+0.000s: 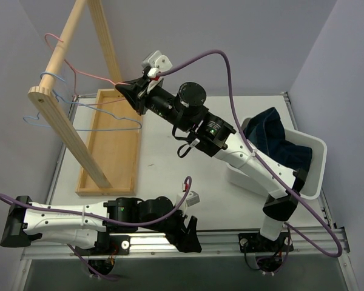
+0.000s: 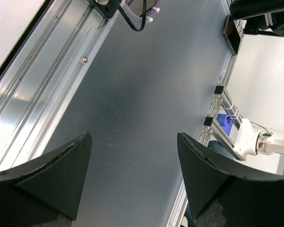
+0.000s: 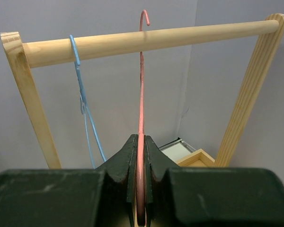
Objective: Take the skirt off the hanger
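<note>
The dark blue skirt [image 1: 273,139] lies bunched in a white basket [image 1: 318,159] at the right, off any hanger. A bare pink wire hanger [image 1: 91,74] [image 3: 141,85] has its hook curled over the wooden rod [image 1: 60,48] [image 3: 180,35]. My right gripper [image 1: 122,88] [image 3: 140,142] is shut on the hanger's upper wire, held up beside the rack. My left gripper [image 1: 191,233] [image 2: 134,137] is open and holds nothing, low over the metal rail at the table's near edge.
A light blue wire hanger [image 1: 85,112] [image 3: 83,94] hangs on the same rod, left of the pink one in the right wrist view. The rack's uprights stand in a shallow wooden tray [image 1: 112,145] at the back left. A purple cable [image 1: 230,91] arcs over the right arm.
</note>
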Controlling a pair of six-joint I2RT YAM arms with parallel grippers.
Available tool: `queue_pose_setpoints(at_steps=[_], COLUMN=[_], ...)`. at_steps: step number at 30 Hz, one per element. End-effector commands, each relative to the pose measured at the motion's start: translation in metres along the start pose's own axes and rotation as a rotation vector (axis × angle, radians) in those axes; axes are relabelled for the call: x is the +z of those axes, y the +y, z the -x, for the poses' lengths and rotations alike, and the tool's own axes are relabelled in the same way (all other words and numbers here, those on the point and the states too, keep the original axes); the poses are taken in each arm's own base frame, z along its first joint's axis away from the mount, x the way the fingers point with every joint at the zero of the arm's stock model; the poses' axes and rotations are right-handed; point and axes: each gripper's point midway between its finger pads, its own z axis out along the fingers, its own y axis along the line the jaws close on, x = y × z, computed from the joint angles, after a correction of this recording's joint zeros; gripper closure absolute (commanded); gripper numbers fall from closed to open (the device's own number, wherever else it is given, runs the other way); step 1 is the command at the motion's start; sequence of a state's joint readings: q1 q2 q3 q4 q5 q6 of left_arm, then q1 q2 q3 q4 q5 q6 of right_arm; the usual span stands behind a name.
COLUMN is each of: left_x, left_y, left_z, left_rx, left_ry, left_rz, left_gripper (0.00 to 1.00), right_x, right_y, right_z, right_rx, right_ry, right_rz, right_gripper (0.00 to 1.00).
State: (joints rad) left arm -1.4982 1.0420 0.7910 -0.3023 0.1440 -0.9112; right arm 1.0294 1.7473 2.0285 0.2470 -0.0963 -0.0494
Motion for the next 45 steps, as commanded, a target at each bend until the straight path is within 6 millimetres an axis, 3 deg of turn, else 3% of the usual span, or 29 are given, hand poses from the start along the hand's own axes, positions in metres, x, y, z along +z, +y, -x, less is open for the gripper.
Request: queue_pose_setpoints(at_steps=[1, 11, 16, 17, 19, 22, 23, 24, 25, 29, 32, 34, 35, 36, 41, 45], left_x=[0.000, 0.002, 0.005, 0.005, 0.006, 0.008, 0.008, 0.008, 0.008, 0.009, 0.006, 0.005, 0.003, 0.003, 0.001, 0.005], left_y=[-0.016, -0.017, -0.015, -0.015, -0.015, -0.016, -0.017, -0.017, -0.018, -0.018, -0.017, -0.014, -0.014, -0.013, -0.008, -0.006], left_z=[0.008, 0.008, 0.007, 0.006, 0.007, 0.006, 0.007, 0.008, 0.007, 0.008, 0.007, 0.006, 0.007, 0.007, 0.008, 0.006], left_rx=[0.013, 0.014, 0.016, 0.014, 0.012, 0.005, 0.004, 0.004, 0.002, 0.001, 0.000, -0.002, -0.001, -0.001, -0.011, -0.022], left_ry=[-0.022, -0.015, -0.008, -0.006, -0.008, -0.005, -0.008, -0.010, -0.008, -0.007, -0.007, -0.008, -0.014, -0.016, -0.033, -0.030], left_rz=[-0.049, -0.049, -0.045, -0.042, -0.043, -0.049, -0.052, -0.053, -0.056, -0.055, -0.049, -0.038, -0.036, -0.033, -0.018, -0.017], left_gripper=[0.19, 0.19, 0.19, 0.19, 0.18, 0.18, 0.17, 0.15, 0.12, 0.09, 0.09, 0.09, 0.09, 0.08, 0.08, 0.05], right_x=[-0.019, -0.042, -0.056, -0.058, -0.064, -0.067, -0.068, -0.069, -0.070, -0.084, -0.111, -0.138, -0.146, -0.168, -0.232, -0.289], right_y=[-0.006, -0.008, -0.019, -0.020, -0.024, -0.023, -0.025, -0.025, -0.025, -0.021, -0.019, -0.026, -0.027, -0.031, -0.034, -0.029], right_z=[0.063, 0.049, 0.025, 0.020, 0.007, -0.015, -0.021, -0.041, -0.039, -0.063, -0.086, -0.104, -0.109, -0.121, -0.141, -0.180], right_rx=[0.009, 0.048, 0.062, 0.091, 0.125, 0.155, 0.162, 0.163, 0.169, 0.164, 0.165, 0.146, 0.227, 0.210, 0.302, 0.393], right_ry=[-0.163, -0.137, -0.071, -0.058, -0.022, 0.047, 0.072, 0.141, 0.154, 0.256, 0.363, 0.447, 0.445, 0.521, 0.588, 0.701], right_rz=[-0.034, -0.072, -0.156, -0.172, -0.223, -0.265, -0.310, -0.334, -0.355, -0.461, -0.561, -0.663, -0.719, -0.768, -0.955, -1.023], right_gripper=[1.00, 1.00, 0.98, 0.82, 0.59, 0.34, 0.30, 0.27, 0.24, 0.16, 0.09, 0.04, 0.04, 0.02, 0.00, 0.00])
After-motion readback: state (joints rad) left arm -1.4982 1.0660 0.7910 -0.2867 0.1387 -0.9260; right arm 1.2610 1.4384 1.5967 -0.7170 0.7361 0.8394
